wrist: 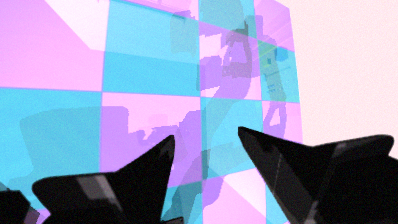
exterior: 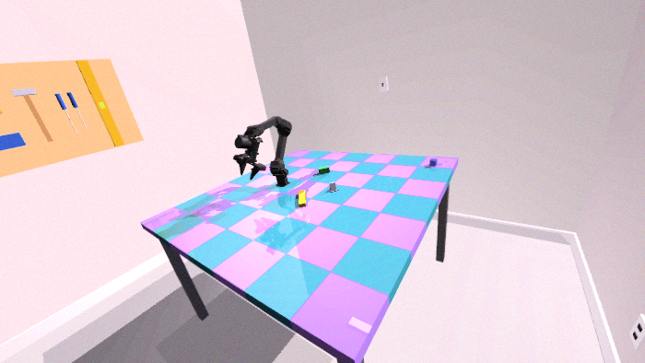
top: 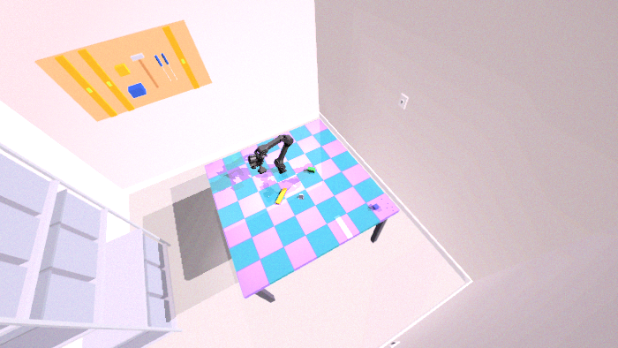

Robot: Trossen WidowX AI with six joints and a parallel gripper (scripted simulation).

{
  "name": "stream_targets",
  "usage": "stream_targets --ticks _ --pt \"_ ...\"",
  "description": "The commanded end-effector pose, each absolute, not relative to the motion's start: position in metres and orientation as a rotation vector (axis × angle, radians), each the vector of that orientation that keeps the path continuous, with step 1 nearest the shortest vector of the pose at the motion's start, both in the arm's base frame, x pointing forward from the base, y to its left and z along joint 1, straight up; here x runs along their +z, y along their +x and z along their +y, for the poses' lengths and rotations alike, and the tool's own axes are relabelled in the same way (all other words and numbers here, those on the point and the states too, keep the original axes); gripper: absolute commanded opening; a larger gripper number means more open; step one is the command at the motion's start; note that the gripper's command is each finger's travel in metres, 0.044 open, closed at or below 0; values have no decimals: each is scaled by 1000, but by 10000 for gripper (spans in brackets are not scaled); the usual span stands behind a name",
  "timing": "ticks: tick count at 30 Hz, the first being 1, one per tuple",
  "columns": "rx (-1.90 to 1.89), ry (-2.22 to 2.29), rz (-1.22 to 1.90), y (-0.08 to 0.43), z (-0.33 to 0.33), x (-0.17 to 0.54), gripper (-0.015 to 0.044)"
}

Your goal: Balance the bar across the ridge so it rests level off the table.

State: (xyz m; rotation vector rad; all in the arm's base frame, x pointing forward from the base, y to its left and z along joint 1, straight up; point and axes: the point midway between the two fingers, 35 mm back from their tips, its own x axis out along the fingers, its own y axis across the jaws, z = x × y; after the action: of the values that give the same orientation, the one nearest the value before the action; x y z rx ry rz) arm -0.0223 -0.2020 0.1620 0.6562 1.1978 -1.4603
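Your gripper (top: 262,170) (exterior: 247,174) (wrist: 206,133) is hanging open above the table (top: 256,273) (exterior: 322,249) (wrist: 50,65), nothing in it. Your yellow bar (top: 281,196) (exterior: 302,198) is down near the little grey ridge (top: 301,197) (exterior: 333,187) (assuming that's your ridge), not across it. Green block (top: 311,170) (exterior: 324,169)'s near the arm's base.

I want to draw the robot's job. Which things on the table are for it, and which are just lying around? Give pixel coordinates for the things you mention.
For the job:
- yellow bar (top: 281,196) (exterior: 302,198)
- little grey piece (top: 301,197) (exterior: 333,187), probably the ridge
- open end effector (top: 257,166) (exterior: 247,177) (wrist: 207,131)

Just lying around:
- green block (top: 311,170) (exterior: 323,170)
- blue block (top: 375,207) (exterior: 433,162)
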Motion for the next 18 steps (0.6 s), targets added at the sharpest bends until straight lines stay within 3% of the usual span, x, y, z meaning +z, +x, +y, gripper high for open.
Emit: stream_targets --ticks 1,18 --pt "-1402 666 1198 -6 -207 160 315" --pt "-1188 651 1207 62 -211 152 315"
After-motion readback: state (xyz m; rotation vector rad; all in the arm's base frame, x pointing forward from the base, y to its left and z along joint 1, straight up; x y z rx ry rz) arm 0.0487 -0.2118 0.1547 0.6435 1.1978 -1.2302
